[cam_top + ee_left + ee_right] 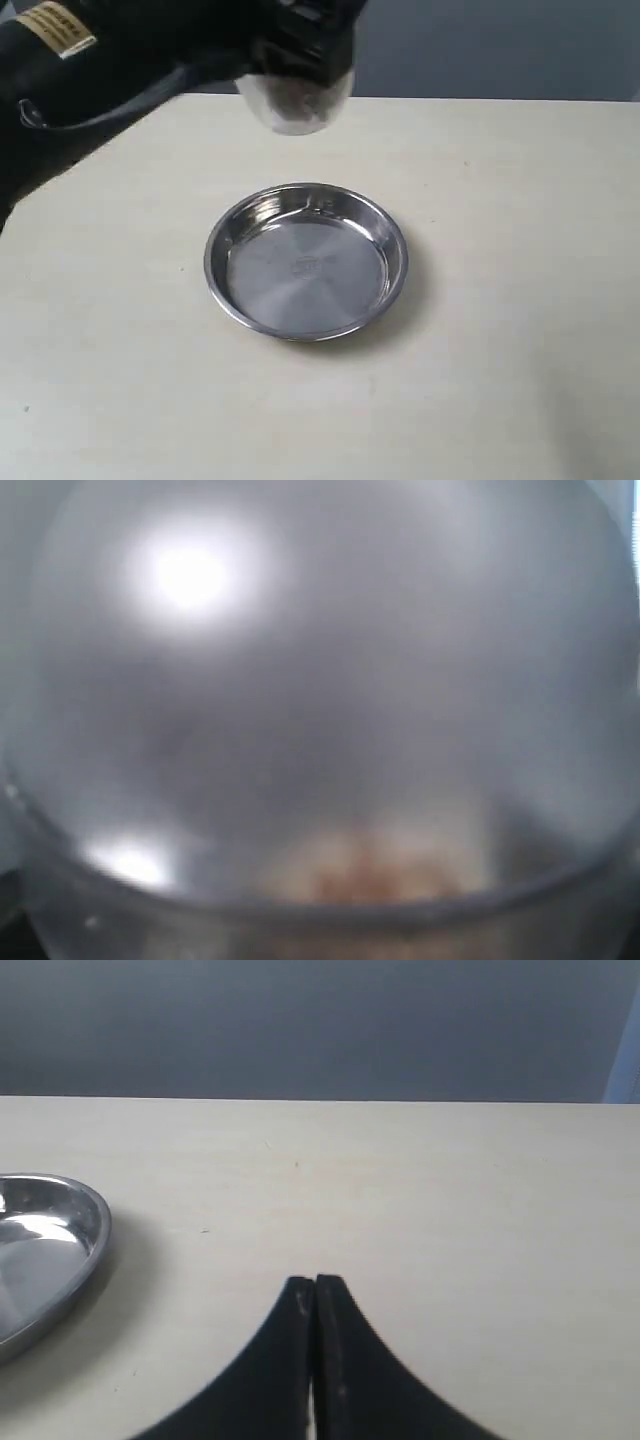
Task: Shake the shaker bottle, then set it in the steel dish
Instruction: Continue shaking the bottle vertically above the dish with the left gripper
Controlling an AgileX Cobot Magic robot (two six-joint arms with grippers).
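Observation:
The shaker bottle (294, 104), frosted and blurred, hangs in the air past the far rim of the steel dish (222, 292). My left gripper (302, 62) is shut on it from the side. In the left wrist view the bottle's frosted wall (320, 710) fills the picture, with brown granules (370, 875) showing through; the fingers are hidden there. The dish lies flat on the table with nothing in it. Its edge (92, 1222) shows in the right wrist view, off to one side of my right gripper (315, 1282), which is shut on nothing well above the table.
The black left arm (90, 80) reaches in from the upper left over the pale table (500, 300). The table's far edge meets a grey wall (500, 45) just behind the bottle.

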